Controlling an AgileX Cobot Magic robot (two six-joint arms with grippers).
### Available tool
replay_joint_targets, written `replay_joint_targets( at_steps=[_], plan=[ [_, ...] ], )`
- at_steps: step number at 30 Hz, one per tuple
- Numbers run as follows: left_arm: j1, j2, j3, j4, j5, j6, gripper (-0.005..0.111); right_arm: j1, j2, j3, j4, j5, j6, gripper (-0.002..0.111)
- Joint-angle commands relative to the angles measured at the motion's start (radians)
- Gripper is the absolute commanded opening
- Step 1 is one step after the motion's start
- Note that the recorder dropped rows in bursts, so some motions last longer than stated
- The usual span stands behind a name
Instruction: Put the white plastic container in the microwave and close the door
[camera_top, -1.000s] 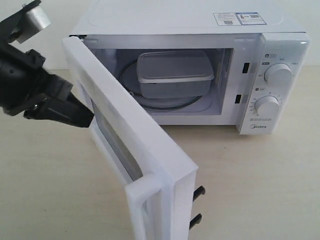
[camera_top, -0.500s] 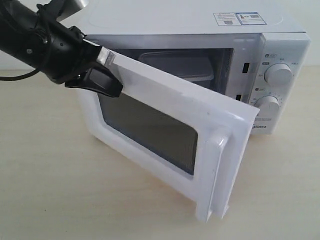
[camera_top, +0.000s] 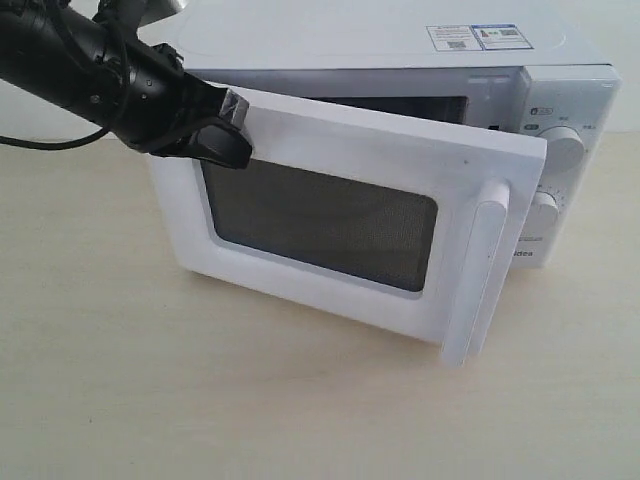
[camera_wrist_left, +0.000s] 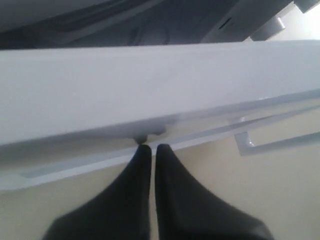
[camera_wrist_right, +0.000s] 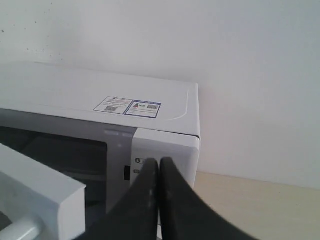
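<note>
A: Well, what can you count here?

B: One microwave (camera_top: 400, 45). One door (camera_top: 340, 160), with one dark window (camera_top: 320, 225) and one bar handle (camera_top: 487, 270). Two round dials (camera_top: 568, 147), both partly hidden by the door's edge. Two stickers (camera_top: 475, 37) on top. And two pincers, both yours.

A: Where is the white plastic container?

B: You cannot see it. The door covers almost all of the opening. Only a thin dark strip shows above it.

A: Is the door shut?

B: No. It stands at a slant, and the handle end sticks out from the microwave.

A: And the left pincer?

B: Your left pincer (camera_wrist_left: 149, 149) has its two fingers pressed together, holding nothing. Its tips touch the top edge of the door, at the hinge end. The handle is at the far end of the door from it. Your left arm (camera_top: 90, 70) slopes down to the door from the side.

A: And the right one?

B: Your right pincer (camera_wrist_right: 159, 164) has its fingers together too, and it is empty. It hangs in the air and touches nothing. The microwave's front corner is just past its tips, and the stickers are farther on.
</note>
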Motion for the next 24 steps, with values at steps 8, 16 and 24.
replay_joint_targets(
  at_steps=[8, 16, 24],
  plan=[
    [-0.005, 0.033, -0.009, 0.011, -0.163, 0.01, 0.004, -0.001, -0.007, -0.005, -0.053, 0.101, -0.008, 0.0],
    [-0.005, 0.033, -0.009, 0.013, -0.214, 0.01, 0.004, -0.001, 0.207, -0.005, -0.474, 0.172, 0.554, 0.0],
    [-0.005, 0.033, -0.009, 0.013, -0.21, 0.01, 0.004, 0.001, 0.581, -0.018, -0.789, -0.118, 1.121, 0.0]
  ],
)
